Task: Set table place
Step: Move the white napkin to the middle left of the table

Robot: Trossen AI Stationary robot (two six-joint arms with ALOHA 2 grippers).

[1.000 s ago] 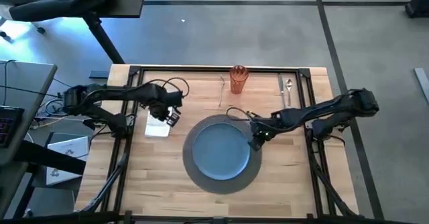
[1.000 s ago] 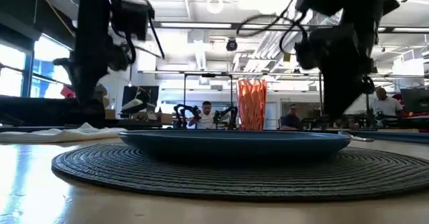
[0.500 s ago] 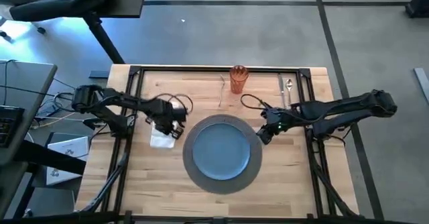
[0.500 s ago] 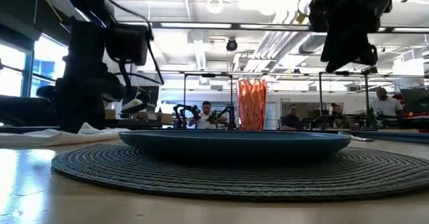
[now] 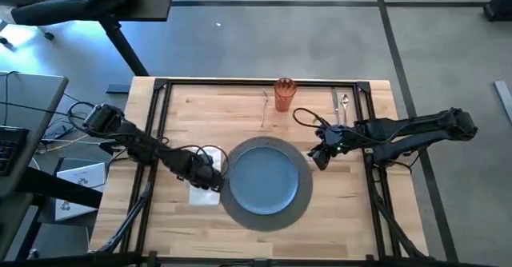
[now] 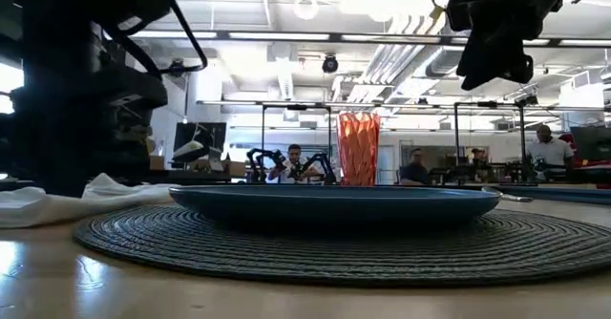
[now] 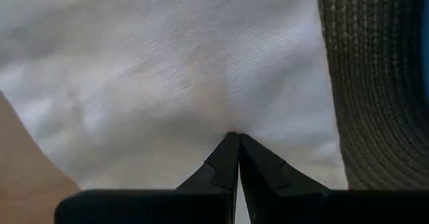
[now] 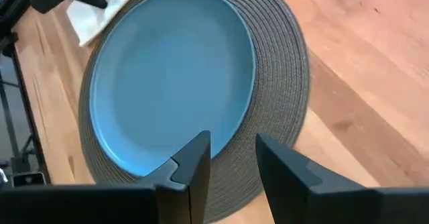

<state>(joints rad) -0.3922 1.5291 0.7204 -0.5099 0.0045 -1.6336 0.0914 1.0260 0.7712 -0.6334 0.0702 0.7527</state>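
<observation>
— Where's everything on the table [image 5: 264,219]?
— Placemat [image 5: 238,207] mid-table, plate [image 5: 264,179] on it, napkin [image 5: 205,193] at its left edge.
— The grippers?
— Left gripper [image 7: 232,138] pinches the napkin; right gripper [image 5: 317,160] hangs parted by the placemat's right edge.

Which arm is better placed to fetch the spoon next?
Right. Its open gripper hangs empty beside the placemat, nearer the spoon at the far edge. The left gripper is shut on the napkin.
</observation>
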